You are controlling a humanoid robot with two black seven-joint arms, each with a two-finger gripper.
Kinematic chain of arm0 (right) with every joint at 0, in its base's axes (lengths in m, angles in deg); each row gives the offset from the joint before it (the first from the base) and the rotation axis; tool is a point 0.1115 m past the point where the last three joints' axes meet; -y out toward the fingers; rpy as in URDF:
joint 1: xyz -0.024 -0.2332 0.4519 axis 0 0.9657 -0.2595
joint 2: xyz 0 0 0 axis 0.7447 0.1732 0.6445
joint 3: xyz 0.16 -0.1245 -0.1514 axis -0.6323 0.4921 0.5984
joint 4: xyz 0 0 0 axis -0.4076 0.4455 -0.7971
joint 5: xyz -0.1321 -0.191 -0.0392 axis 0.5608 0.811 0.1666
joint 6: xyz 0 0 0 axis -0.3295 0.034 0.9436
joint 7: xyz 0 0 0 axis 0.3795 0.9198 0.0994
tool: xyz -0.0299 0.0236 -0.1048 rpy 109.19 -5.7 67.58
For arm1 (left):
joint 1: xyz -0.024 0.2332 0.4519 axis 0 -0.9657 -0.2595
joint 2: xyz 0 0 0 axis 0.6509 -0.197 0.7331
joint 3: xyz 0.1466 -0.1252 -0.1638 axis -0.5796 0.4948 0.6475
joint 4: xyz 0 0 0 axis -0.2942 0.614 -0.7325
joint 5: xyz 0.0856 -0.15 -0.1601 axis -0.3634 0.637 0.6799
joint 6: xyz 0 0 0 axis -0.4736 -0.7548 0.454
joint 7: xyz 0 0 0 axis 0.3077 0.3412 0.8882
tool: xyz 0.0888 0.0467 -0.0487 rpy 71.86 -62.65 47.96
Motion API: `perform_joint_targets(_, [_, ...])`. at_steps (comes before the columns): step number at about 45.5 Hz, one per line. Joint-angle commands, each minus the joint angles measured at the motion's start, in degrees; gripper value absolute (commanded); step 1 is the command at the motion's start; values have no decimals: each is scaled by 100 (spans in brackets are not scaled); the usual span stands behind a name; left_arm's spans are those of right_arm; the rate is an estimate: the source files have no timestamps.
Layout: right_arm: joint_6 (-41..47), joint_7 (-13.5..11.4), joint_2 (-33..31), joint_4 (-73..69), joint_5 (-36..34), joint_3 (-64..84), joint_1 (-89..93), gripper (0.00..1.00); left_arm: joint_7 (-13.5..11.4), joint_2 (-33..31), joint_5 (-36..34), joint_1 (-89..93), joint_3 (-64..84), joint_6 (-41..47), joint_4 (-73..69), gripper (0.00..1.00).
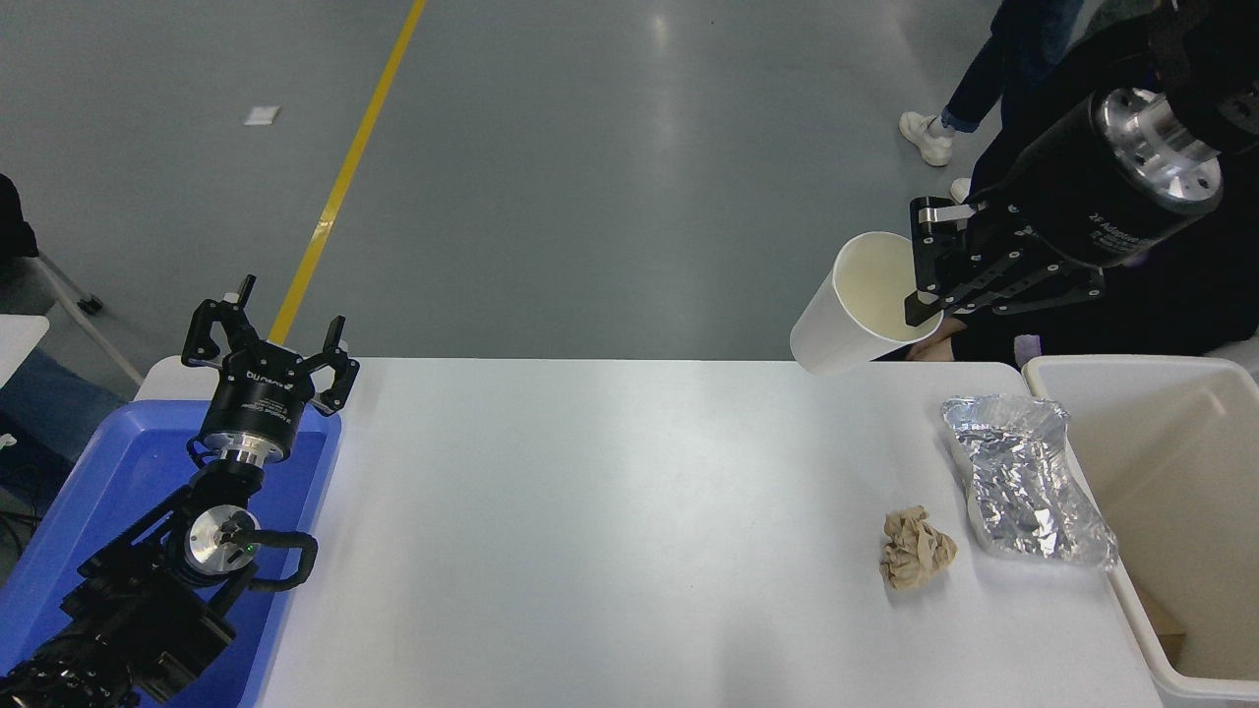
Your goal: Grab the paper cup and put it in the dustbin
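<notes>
Head view showed the small white paper cup (856, 307) with its cream inside tilted in the air, beyond the white table's (610, 511) far edge, its rim pinched by the closed black right gripper (923, 285). Near it sat the large cream-white plastic dustbin (1121, 369). The left gripper (268, 346) hung spread wide and empty.

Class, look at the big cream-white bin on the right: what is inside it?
Inside the dustbin only bare cream walls show, plus a small brown patch low against its near wall. The floor runs off the picture's edge, so the rest cannot be seen. The paper cup is not in it.
</notes>
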Motion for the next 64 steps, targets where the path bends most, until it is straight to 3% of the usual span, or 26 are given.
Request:
perform_joint_targets(1, [27, 3, -30, -19, -39, 92, -226, 0, 0, 0, -1, -1, 0, -1, 0, 98])
perform_joint_targets(22, [27, -5, -82, 43, 49, 1453, 257, 0, 0, 0, -1, -1, 0, -1, 0, 98])
perform_joint_targets(30, [-34, -5, -566, 52, 128, 2043, 608, 0, -9, 0, -1, -1, 0, -1, 0, 98])
perform_joint_targets(42, [-2019, -14, -1567, 420, 260, 2421, 1328, 0, -9, 0, -1, -10, 9, 7, 0, 98])
perform_joint_targets(51, [-3628, -5, -2367, 1562, 638, 1746, 3163, 0, -9, 0, -1, -10, 9, 8, 0, 98])
perform_joint_targets(64, [-4112, -5, -2359, 4005, 647, -539, 6881, 0, -9, 0, 0, -10, 9, -1, 0, 98])
